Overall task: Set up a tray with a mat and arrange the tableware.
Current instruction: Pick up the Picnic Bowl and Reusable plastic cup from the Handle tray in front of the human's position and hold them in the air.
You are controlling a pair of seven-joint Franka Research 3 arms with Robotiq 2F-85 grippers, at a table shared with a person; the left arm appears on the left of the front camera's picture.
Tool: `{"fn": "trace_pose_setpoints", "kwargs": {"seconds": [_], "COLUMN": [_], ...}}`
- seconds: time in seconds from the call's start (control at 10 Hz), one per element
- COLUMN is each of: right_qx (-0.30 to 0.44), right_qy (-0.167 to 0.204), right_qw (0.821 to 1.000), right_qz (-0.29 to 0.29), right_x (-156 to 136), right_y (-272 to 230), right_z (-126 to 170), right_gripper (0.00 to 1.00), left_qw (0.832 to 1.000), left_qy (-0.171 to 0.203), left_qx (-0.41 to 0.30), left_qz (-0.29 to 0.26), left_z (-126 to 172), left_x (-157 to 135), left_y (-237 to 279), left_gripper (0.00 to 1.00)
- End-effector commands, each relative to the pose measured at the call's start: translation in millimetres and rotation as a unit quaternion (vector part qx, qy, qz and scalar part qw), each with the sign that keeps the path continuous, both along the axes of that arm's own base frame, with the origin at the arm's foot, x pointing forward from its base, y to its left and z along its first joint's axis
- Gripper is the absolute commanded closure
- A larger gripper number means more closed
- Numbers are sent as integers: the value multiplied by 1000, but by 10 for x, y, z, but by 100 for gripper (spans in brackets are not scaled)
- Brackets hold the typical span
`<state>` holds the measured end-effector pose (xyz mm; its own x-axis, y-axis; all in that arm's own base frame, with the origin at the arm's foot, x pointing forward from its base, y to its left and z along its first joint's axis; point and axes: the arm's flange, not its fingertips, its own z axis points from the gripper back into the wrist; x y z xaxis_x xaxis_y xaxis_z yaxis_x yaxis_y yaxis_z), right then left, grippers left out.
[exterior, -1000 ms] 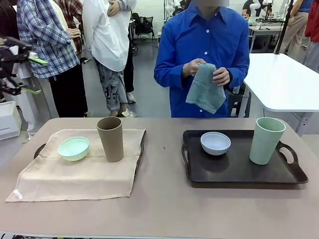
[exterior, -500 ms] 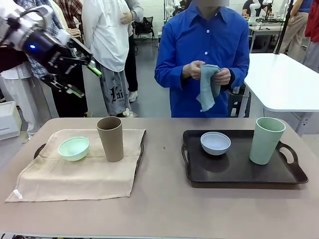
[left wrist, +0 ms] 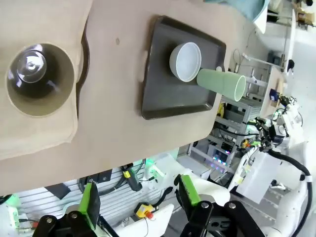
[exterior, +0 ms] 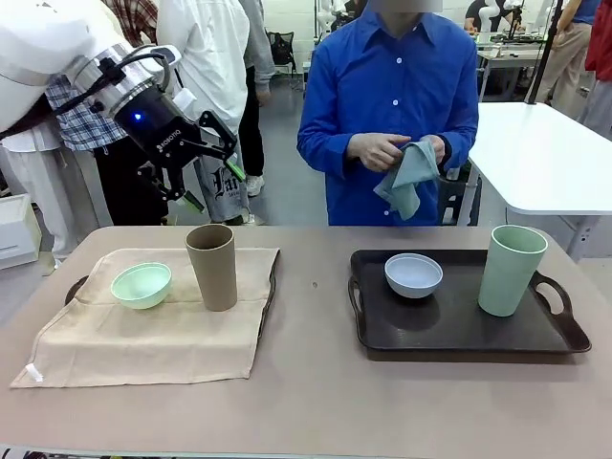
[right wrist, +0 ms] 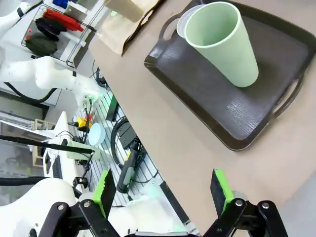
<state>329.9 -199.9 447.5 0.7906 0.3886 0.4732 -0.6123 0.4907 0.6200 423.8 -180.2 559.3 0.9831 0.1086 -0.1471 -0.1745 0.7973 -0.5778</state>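
Matte, plastic-looking tableware in two groups. Found a mint green bowl and a brown tumbler, upright and just apart, on a beige mat well to the left of the dark tray. Saw the mat draped over a second tray, with only a handle and rim showing. Found a white bowl on the dark tray near its far left corner, and a pale green tumbler upright at its right end, apart from that bowl. Saw the left gripper in the air, high and left of the dark tray, green-padded fingers spread, empty. Saw the right gripper above and off to one side of the dark tray, fingers wide apart, empty. Noted, beyond the dark tray, a person in a blue shirt, hands on a grey-green cloth.
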Motion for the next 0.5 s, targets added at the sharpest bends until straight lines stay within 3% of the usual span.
{"fn": "trace_pose_setpoints", "kwargs": {"seconds": [0.0,0.4], "right_qx": [-3,-3], "right_qy": [4,0], "right_qw": [1000,1000], "right_qz": [-14,-3], "right_x": [57,16], "right_y": [33,-9], "right_z": [-24,-17], "right_gripper": [0,0], "left_qw": [1000,1000], "left_qy": [-20,-8], "left_qx": [7,0], "left_qz": [5,10], "left_z": [36,54], "left_x": [-7,22], "left_y": [105,131], "left_gripper": [14,14]}}
